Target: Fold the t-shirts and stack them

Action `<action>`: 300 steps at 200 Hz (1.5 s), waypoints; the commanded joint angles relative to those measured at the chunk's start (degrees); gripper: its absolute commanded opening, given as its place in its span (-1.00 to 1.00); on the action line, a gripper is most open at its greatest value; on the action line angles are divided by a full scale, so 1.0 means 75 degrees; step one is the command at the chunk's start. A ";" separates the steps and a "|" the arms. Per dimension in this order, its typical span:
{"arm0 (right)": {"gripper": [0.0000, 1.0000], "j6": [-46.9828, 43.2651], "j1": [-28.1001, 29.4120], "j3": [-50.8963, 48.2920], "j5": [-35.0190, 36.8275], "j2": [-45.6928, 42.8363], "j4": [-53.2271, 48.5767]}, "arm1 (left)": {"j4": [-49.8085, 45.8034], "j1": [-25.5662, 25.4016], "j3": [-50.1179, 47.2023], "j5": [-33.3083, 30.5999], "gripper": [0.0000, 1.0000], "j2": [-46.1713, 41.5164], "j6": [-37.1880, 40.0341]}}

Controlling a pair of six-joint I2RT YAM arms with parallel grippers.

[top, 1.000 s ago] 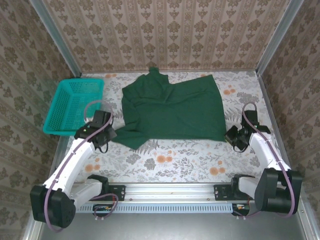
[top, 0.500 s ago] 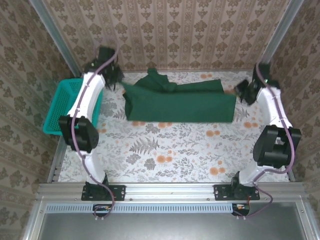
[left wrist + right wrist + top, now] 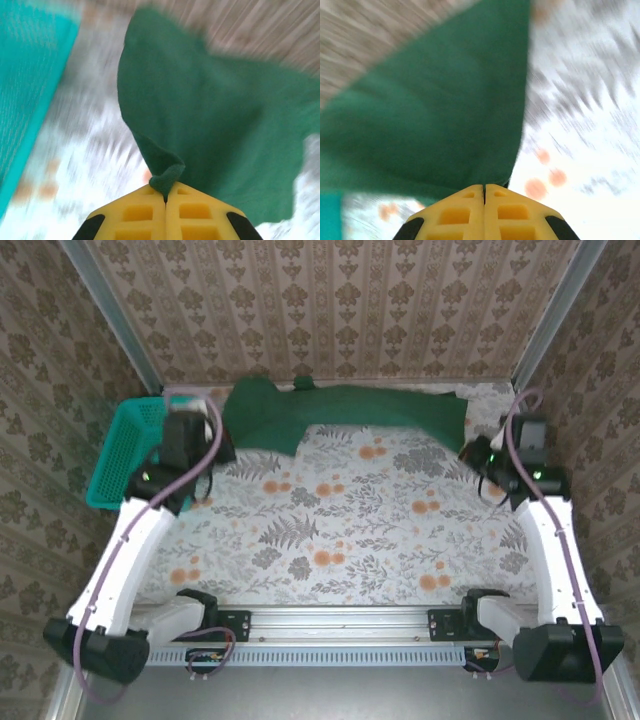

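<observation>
Wrist views are showing the left gripper (image 3: 165, 196) and right gripper (image 3: 484, 187) each pinching a corner of the shirt (image 3: 340, 408), which is needing even tension for laying flat.

L gripper (image 3: 165, 196) at btm ctr, yellow jaws pressed together w/ no gap, pinching a small rolled fold of the dark green t-shirt (image 3: 220, 130). From the pinch the cloth fans up and to the right, one edge running up-left to a rounded corner near the top. Teal basket (image 3: 25, 75) along the left side, blurred. Floral tabletop (image 3: 85, 150) between basket and shirt, also blurred. Streaky wall (image 3: 260, 30) at top right.
</observation>
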 commanded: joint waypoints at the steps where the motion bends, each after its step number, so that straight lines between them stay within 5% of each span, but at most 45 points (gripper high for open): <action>1: -1.00 0.0030 -0.0044 -0.1537 0.0451 -0.0695 -0.0673 | -0.1451 -0.0142 -0.1901 -0.0559 -1.00 -0.1315 -0.1383; 18: -1.00 0.0257 -0.0082 -0.2164 0.0464 -0.0954 -0.0858 | -0.2279 -0.0140 -0.2542 -0.0955 -1.00 -0.2291 -0.2323; 37: -1.00 0.0492 -0.0149 -0.2338 0.0504 -0.0970 -0.1114 | -0.2598 -0.0142 -0.2637 -0.1154 -0.74 -0.2758 -0.2809; 48: -0.65 0.0506 -0.0136 -0.2290 0.0555 -0.0909 -0.1117 | -0.2523 -0.0151 -0.2471 -0.1279 -0.76 -0.2728 -0.2617; 64: -0.56 0.0685 -0.0181 -0.1913 0.1237 -0.0635 -0.1520 | -0.2514 -0.0143 -0.1976 -0.1904 -0.60 -0.2454 -0.2475; 74: -0.31 0.0774 -0.0219 -0.1660 0.1420 -0.0541 -0.1577 | -0.2173 -0.0153 -0.1659 -0.2187 -0.53 -0.2210 -0.2206; 95: 0.22 0.1098 -0.0218 -0.1133 0.2034 -0.0260 -0.1581 | -0.1094 -0.0114 -0.1078 -0.2307 0.36 -0.1296 -0.1591; 102: 0.28 0.1048 -0.0220 -0.1009 0.1964 -0.0080 -0.1315 | -0.0834 -0.0112 -0.0863 -0.2264 0.48 -0.0900 -0.1463; 131: 0.23 0.1046 -0.0191 -0.0475 0.1696 0.0931 -0.0612 | 0.0594 -0.0079 -0.0120 -0.1317 0.50 0.0840 -0.0763; 142: 0.18 0.1002 -0.0152 -0.0381 0.1361 0.1410 -0.0235 | 0.0691 -0.0027 0.0520 -0.0605 0.32 0.1933 -0.0474; 156: -0.07 0.0894 -0.0025 -0.0037 0.1196 0.2375 -0.0192 | 0.0291 -0.0030 0.1586 0.0296 -0.13 0.3614 -0.0182; 175: -0.26 0.0672 0.0250 0.0641 0.1334 0.3919 -0.0470 | -0.0236 -0.0181 0.3037 0.1096 -0.16 0.5648 0.0231; 214: -0.35 0.0845 0.0551 0.1496 0.0978 0.5943 -0.0312 | -0.1351 -0.0417 0.5395 0.1265 -0.22 0.8596 0.0544; 263: -0.33 0.1542 0.0730 0.2667 0.0453 0.7581 -0.0245 | -0.2365 -0.0529 0.7526 0.0954 -0.20 1.0841 0.0179; 300: -0.32 0.1655 0.0765 0.4481 0.0645 0.8953 -0.0469 | -0.3423 -0.0366 1.0780 0.0821 -0.19 1.2901 -0.0094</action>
